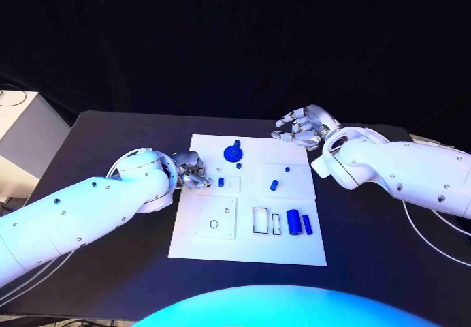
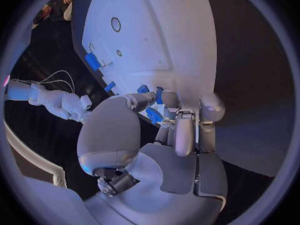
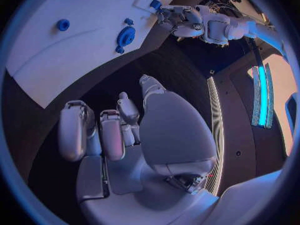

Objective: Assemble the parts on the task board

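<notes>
Left hand (image 1: 191, 170) beside upright part (image 1: 221, 182)

Task board (image 1: 211, 235): smooth, matt white plate. Parts (image 1: 293, 220): glossy blue plastic. Table (image 1: 108, 136): matt black surface. Left hand (image 1: 191, 170) and right hand (image 1: 302, 127): silver, metallic-looking finish. Arms (image 1: 69, 218): glossy white shells.

The room is kept dark, and a cool blue-violet light is cast over everything. The flat white rectangular task board (image 1: 246, 231) is lit brightest against the matte black table (image 1: 118, 136). Straight edges are bent strongly in both circular wrist views, which are ringed by dark frames.
</notes>
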{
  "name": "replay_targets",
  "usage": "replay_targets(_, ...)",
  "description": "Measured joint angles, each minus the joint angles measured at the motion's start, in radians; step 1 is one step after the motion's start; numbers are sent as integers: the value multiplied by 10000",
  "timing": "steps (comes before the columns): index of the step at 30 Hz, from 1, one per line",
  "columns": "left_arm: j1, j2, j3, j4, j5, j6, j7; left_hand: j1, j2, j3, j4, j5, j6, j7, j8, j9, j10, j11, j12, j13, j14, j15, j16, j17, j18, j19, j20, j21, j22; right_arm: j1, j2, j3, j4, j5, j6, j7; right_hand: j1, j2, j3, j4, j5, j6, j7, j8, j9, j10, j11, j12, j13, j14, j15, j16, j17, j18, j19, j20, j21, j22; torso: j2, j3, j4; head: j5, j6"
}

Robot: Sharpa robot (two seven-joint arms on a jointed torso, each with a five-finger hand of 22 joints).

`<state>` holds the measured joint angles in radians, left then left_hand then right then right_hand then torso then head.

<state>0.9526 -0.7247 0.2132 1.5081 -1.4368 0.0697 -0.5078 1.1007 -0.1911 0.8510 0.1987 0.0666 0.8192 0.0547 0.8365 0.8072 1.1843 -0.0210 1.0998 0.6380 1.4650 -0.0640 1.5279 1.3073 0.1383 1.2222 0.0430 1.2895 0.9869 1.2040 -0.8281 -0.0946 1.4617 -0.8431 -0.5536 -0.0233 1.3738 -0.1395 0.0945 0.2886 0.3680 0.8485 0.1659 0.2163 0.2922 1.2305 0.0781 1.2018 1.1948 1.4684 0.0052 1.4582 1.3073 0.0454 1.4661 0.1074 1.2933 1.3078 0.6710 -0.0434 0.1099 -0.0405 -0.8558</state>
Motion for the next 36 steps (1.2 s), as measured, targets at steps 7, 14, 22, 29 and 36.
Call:
replay_targets(7, 2, 0, -5, -1, 0, -5, -7, -93, -92, 2, -1, 0, 38, -34, 1, -77, 84, -22, 38, 38, 38, -37, 39, 0, -1, 36, -36, 30, 41, 0, 0, 0, 0, 0, 0, 0, 0, 0, 0, 0, 0, 0, 0, 0, 9, 0, 0, 0, 0, 0, 0, 0, 0, 0, 0, 0, 0, -1, 0, -5, 4, -1, -10)
replay_targets(14, 2, -8, -7, -3, 0, -7, -13, -270, -270, 5, -5, 0, 146, -142, 1, -157, 137, -74, 38, 69, 1, -75, 39, 0, -12, 106, -34, 30, 72, 0, 1, 0, -2, -1, 0, 0, 0, 0, 0, 0, 0, 0, 0, 0, 8, 0, 0, 0, 0, 0, 0, 0, 0, 0, 0, 0, 0, -2, 1, -5, 4, -1, -19)
replay_targets(22, -3, -19, -13, 12, 0, -16, -22, -572, -489, 348, -404, -10, 267, -196, -3, -322, 172, -108, 37, 80, 23, -96, 39, 0, -161, 143, -70, 29, 92, 0, 1, 0, -5, -1, 0, 0, 0, 0, -1, 0, 0, 0, 0, 0, 8, 0, 0, 0, 1, 0, 0, 0, 8, 0, 0, 0, 0, -3, 1, -6, 4, -4, -16)
replay_targets(29, -6, -21, -16, 16, -1, -34, -29, -723, -615, 557, -613, -12, 337, -196, -3, -432, 173, -107, 37, 79, 38, -111, 39, 0, -160, 159, -86, 29, 111, 0, 0, 0, -6, -1, -1, 0, 0, 0, -1, 0, 0, 0, 0, 0, 7, 0, 0, 0, 1, 0, 0, 0, 7, 0, 0, 0, 0, -4, 1, -5, 4, -5, -14)
replay_targets(36, -11, -22, -21, 12, -1, -79, -39, -779, -668, 436, -492, -11, 379, -227, -3, -492, 173, -107, 37, 79, 2, -147, 38, 0, -159, 178, -106, 29, 111, 0, 0, 0, -7, -1, -1, 1, 0, 0, -1, 0, 0, 0, 0, 0, 7, 0, 0, 0, 0, 0, 0, 0, 6, 0, 0, 0, 0, -4, 1, -5, 4, -5, -14)
